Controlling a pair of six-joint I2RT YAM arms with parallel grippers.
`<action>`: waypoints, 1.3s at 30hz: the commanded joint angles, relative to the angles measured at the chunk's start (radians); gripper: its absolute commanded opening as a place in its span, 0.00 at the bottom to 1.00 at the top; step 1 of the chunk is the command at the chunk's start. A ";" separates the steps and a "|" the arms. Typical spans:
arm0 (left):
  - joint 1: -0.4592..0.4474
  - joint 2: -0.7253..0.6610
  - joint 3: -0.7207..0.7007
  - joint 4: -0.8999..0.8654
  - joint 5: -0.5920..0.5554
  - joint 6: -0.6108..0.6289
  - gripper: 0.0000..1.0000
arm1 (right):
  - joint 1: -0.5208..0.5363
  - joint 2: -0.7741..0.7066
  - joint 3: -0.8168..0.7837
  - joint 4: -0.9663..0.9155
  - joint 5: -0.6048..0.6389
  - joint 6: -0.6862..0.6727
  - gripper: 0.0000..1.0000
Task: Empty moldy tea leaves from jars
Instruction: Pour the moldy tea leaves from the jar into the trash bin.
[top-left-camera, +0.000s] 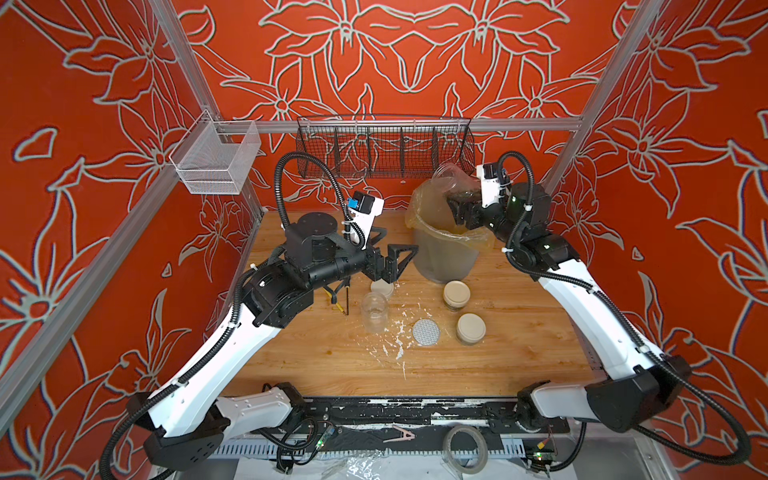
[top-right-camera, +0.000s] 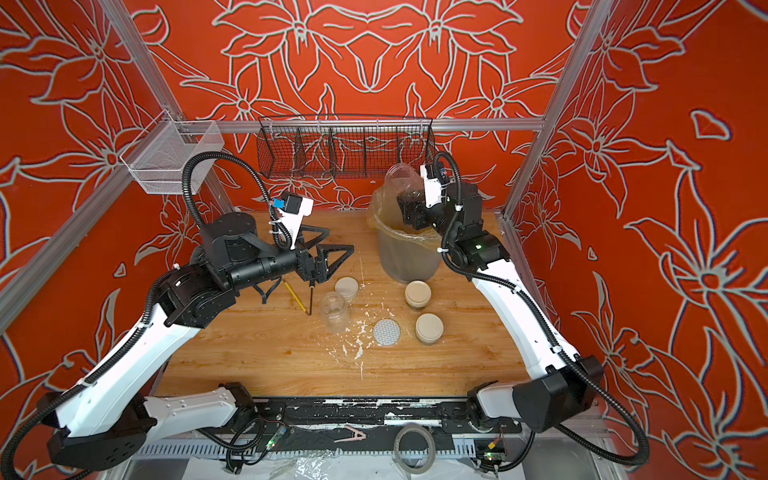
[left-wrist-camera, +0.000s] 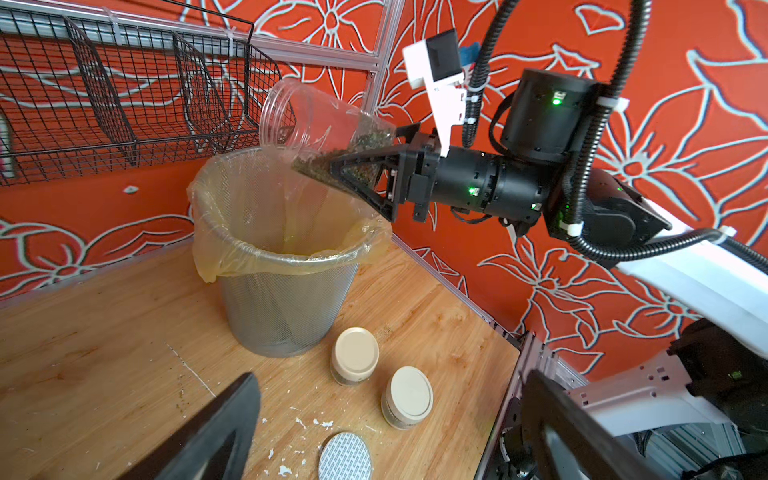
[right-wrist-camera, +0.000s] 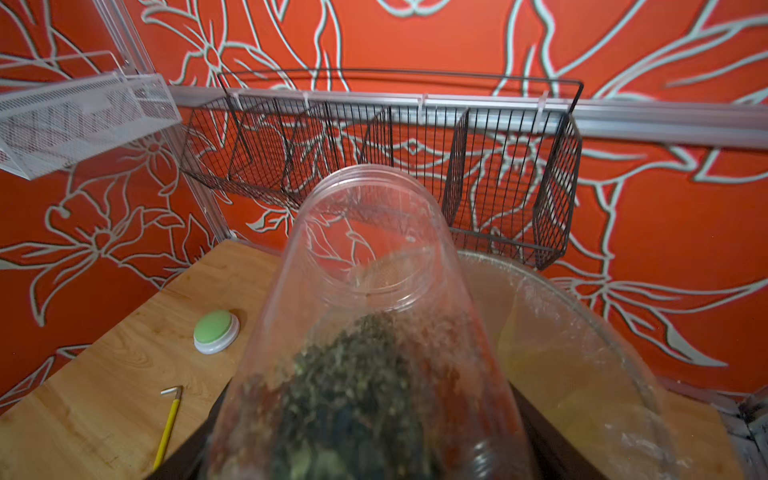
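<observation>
My right gripper (top-left-camera: 461, 208) (left-wrist-camera: 357, 174) is shut on the base end of a clear jar (top-left-camera: 451, 178) (left-wrist-camera: 316, 124) (right-wrist-camera: 374, 270). The jar is held tilted above the lined grey bin (top-left-camera: 446, 253) (left-wrist-camera: 282, 299), its open mouth raised toward the back wall. Moldy tea leaves (left-wrist-camera: 357, 153) (right-wrist-camera: 353, 395) lie at its lower end. An empty lidless jar (top-left-camera: 374, 311) (top-right-camera: 333, 311) stands on the table. Two short lidded jars (top-left-camera: 456, 295) (top-left-camera: 470, 328) stand in front of the bin. My left gripper (top-left-camera: 401, 241) (left-wrist-camera: 390, 436) hovers open and empty left of the bin.
A cream lid (top-left-camera: 382, 289) and a dotted white lid (top-left-camera: 426, 331) lie loose on the wooden table among white flecks. A yellow pencil (top-right-camera: 296, 297) and a green-topped disc (right-wrist-camera: 216, 332) lie to the left. A black wire basket (top-left-camera: 384, 145) hangs behind the bin, a white mesh basket (top-left-camera: 216, 160) at left.
</observation>
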 joint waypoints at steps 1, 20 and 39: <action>0.004 -0.020 -0.004 -0.011 -0.021 0.018 0.97 | -0.011 0.016 0.039 -0.032 -0.005 0.047 0.41; 0.004 0.003 0.005 -0.042 -0.057 0.039 0.97 | -0.028 0.210 0.269 -0.370 0.078 0.082 0.42; 0.004 -0.001 0.002 -0.045 -0.061 0.039 0.97 | -0.028 0.299 0.389 -0.503 0.116 0.120 0.42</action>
